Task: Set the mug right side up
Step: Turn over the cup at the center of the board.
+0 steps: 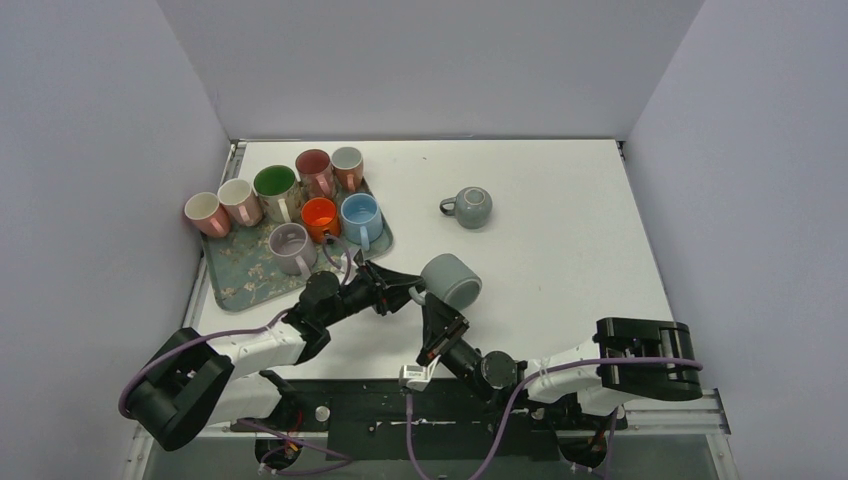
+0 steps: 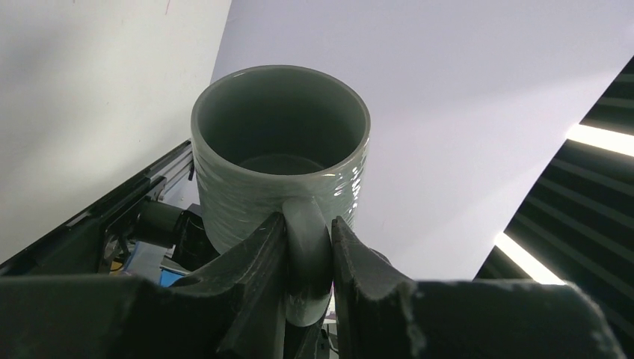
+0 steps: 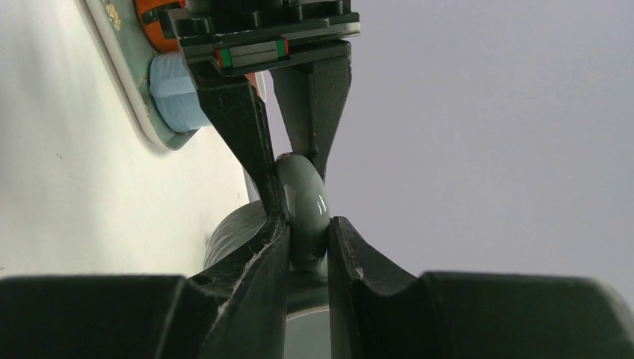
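A grey-green mug (image 1: 452,280) is held off the table near the front middle, tilted on its side. My left gripper (image 1: 412,293) is shut on its handle; in the left wrist view (image 2: 308,224) the handle (image 2: 306,250) sits between the jaws and the mug's open mouth (image 2: 280,142) faces the camera. My right gripper (image 1: 440,320) is shut on the same handle from below; the right wrist view (image 3: 306,228) shows the handle (image 3: 303,198) pinched, with the left gripper's fingers (image 3: 243,131) gripping it just above. The mug body (image 3: 232,232) lies behind my right fingers.
A second grey mug (image 1: 470,207) lies on the table at the back middle, handle pointing left. A patterned tray (image 1: 235,280) at the left holds several coloured mugs, with an orange mug (image 1: 320,215) and a blue mug (image 1: 361,215) nearest the grippers.
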Controlling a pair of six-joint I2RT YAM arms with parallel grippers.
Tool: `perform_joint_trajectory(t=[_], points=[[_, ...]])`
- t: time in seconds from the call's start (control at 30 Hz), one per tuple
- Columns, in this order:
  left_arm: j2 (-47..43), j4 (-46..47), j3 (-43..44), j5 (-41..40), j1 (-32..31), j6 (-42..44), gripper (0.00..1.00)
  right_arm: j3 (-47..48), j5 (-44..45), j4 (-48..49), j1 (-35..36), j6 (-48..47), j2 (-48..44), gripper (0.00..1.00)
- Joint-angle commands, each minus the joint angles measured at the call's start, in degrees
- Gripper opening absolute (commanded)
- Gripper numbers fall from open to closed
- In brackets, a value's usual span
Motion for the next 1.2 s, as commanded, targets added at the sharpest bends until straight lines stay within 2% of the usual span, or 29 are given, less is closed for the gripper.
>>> perform_joint_trajectory(t=[0.0, 0.07, 0.23, 0.33, 0.43, 0.57, 0.67, 0.8, 0.9, 1.03, 1.17], points=[[0.1, 15.7, 3.1, 2.7, 0.3, -0.2, 0.05, 2.8, -4.2, -6.3, 2.2, -0.8, 1.6, 0.00], [0.7, 16.1, 3.6, 4.3, 0.4, 0.8, 0.00, 3.3, -3.6, -8.8, 2.4, -0.9, 1.9, 0.00], [0.8, 9.6, 6.8, 11.0, 1.5, 10.7, 0.00, 3.0, -1.3, -9.9, 2.7, -0.7, 2.3, 0.00], [-0.5, -1.1, 9.3, 12.9, 2.7, 21.0, 0.00, 4.2, -0.9, -16.4, 2.8, 3.3, 0.3, 0.10], [-1.7, -5.2, 9.3, 12.9, 4.1, 25.9, 0.00, 5.3, -0.4, -23.4, 2.8, 8.5, -1.9, 0.22], [-1.5, -13.3, 11.6, 13.1, 5.4, 32.9, 0.00, 6.1, -0.4, -30.0, 3.0, 14.5, -3.4, 0.30], [-0.2, -18.5, 14.2, 12.6, 5.5, 38.5, 0.00, 6.9, -0.7, -33.0, 3.0, 19.3, -3.2, 0.33], [2.4, -17.9, 14.9, 11.7, 6.0, 42.1, 0.00, 6.9, -1.2, -33.2, 3.3, 23.7, -3.4, 0.35], [4.2, -17.8, 14.9, 9.6, 6.1, 45.5, 0.00, 7.1, -2.1, -36.0, 3.7, 30.4, -6.5, 0.41], [7.0, -15.8, 14.7, 8.1, 6.1, 47.4, 0.00, 4.8, -5.2, -37.5, 3.4, 41.7, -17.0, 0.48], [8.0, -16.1, 14.7, 3.2, 5.4, 51.6, 0.00, 5.4, -7.6, -40.9, 2.0, 51.6, -28.3, 0.55]])
